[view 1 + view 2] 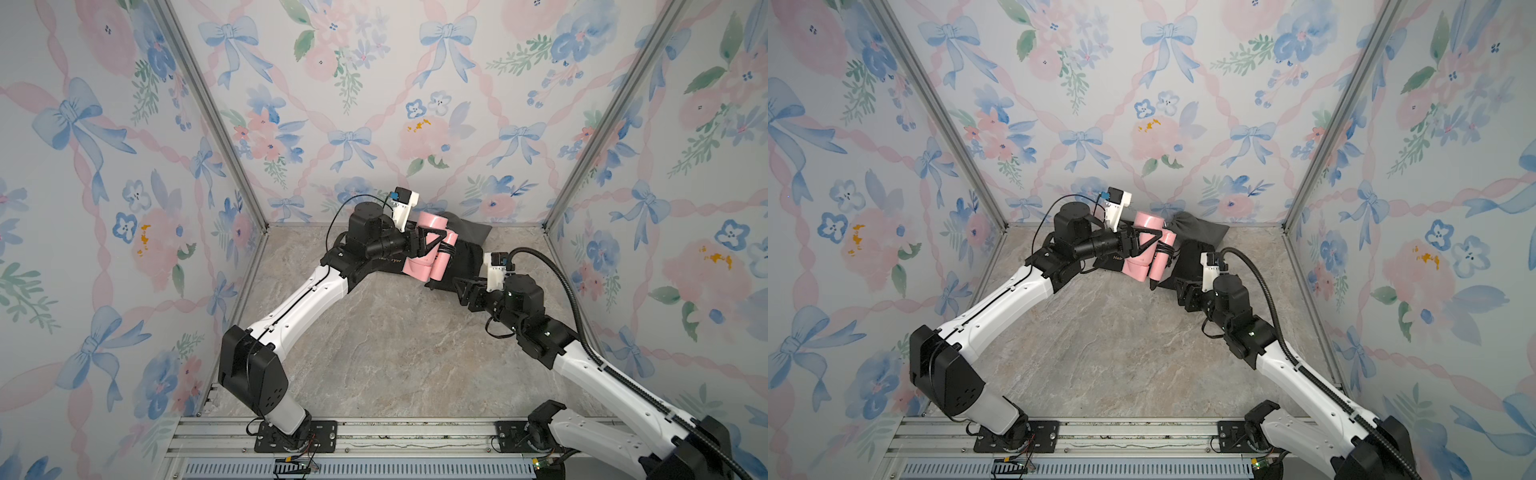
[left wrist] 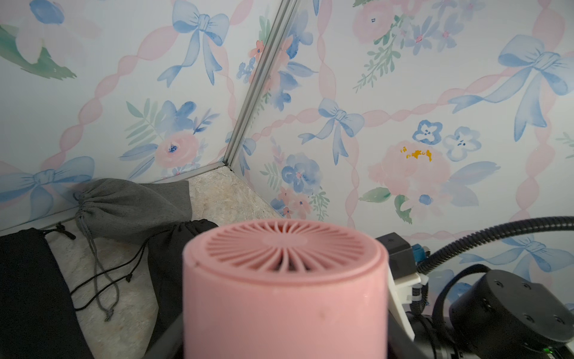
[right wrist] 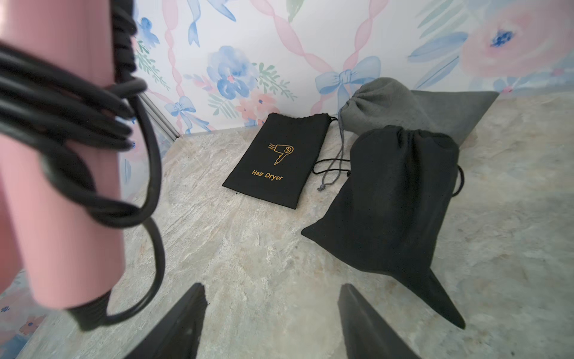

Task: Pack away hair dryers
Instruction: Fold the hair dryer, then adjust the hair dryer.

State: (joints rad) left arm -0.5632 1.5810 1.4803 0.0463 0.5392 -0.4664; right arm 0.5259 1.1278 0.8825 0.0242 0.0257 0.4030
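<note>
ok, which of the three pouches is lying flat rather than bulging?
The black pouch with the gold "Hair Dryer" print: it lies flat on the table. The plain black pouch and the grey pouch beside it both bulge.

Table (image 1: 395, 353) front lies open — pouches (image 3: 394, 199) and pink dryer (image 1: 430, 222) crowd the back.

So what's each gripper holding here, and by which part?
Left gripper holds the pink hair dryer by its barrel; right gripper is open, holding nothing.

Gold print reading "Hair Dryer", under a small gold dryer emblem, stands on the flat black pouch (image 3: 277, 189) lying ahead of the spread jaws of the right gripper (image 3: 271, 287)
</note>
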